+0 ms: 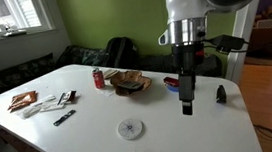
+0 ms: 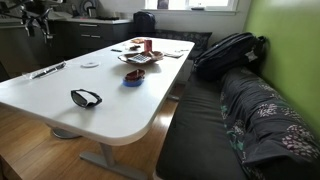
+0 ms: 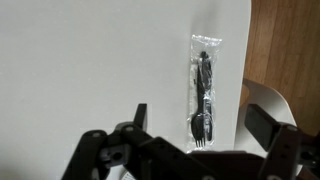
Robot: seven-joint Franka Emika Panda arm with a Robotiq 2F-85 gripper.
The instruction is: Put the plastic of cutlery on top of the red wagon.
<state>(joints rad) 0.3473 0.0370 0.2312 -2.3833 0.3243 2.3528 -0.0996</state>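
- Looks like the reach step: the gripper [image 3: 198,112] hangs above the plastic of cutlery [image 3: 203,100], fingers wide apart, holding nothing.
- The packet lies flat, right of center in the wrist view, close to the table [image 3: 90,60] edge.
- The red wagon [image 1: 174,83] sits right of center in an exterior view.
- Next move, I'd guess: drop down and pinch across the narrow width. That slick plastic might slip.

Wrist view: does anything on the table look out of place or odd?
The plastic of cutlery lies very near the edge of the table, lengthwise along it, with the wooden floor just beyond. It looks intact and fully on the table; nothing is spilled.
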